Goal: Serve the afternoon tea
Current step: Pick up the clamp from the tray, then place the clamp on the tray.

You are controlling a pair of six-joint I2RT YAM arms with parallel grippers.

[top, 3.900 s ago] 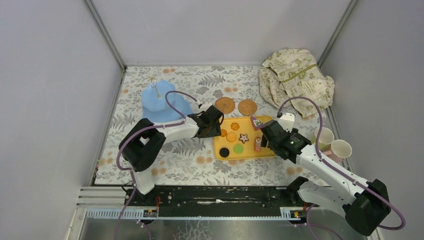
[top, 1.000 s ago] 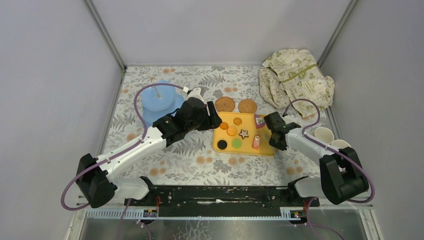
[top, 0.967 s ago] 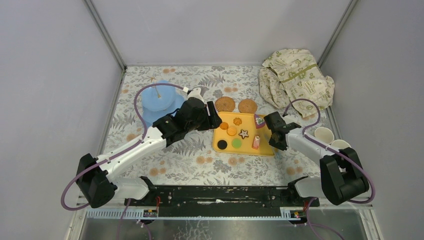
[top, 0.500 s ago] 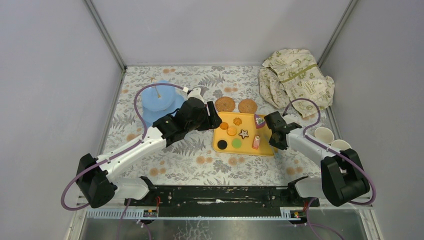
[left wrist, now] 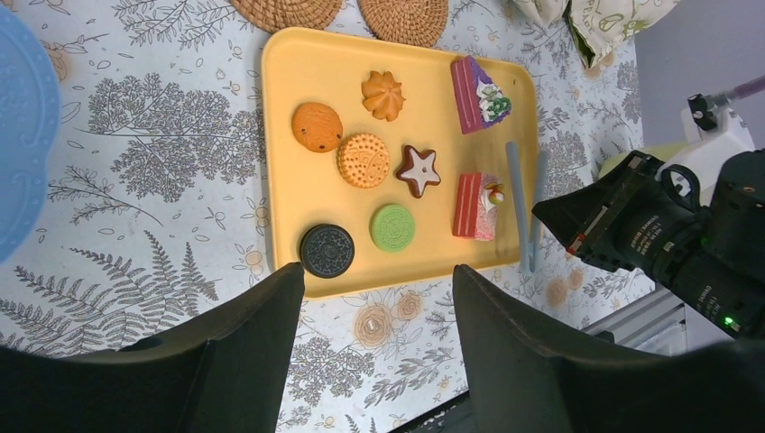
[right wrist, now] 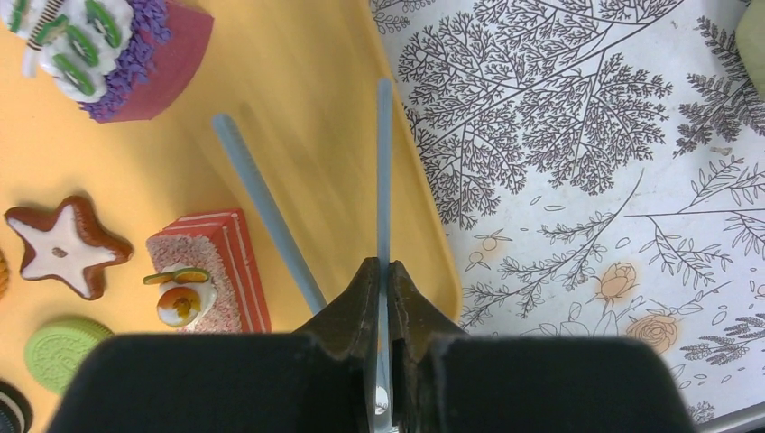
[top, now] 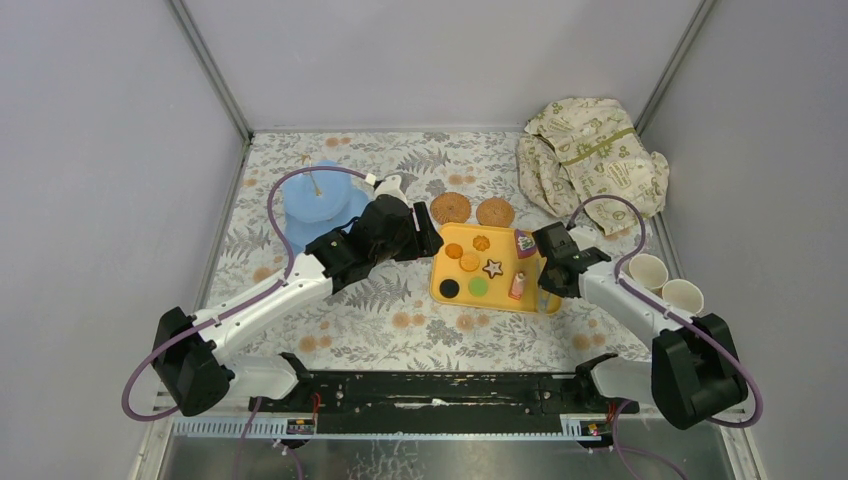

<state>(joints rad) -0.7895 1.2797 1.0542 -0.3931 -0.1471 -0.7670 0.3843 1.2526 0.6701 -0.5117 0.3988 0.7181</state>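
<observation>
In the left wrist view the light-blue stand is cut off by the left edge. One woven coaster and the second coaster are cropped by the top edge. In the right wrist view the near end of the tongs is hidden behind the right gripper. There the purple-topped cake is cut by the top edge, and the green biscuit is partly covered. From above, the stand is partly masked by the left arm, and the tongs are too small to be made out.
</observation>
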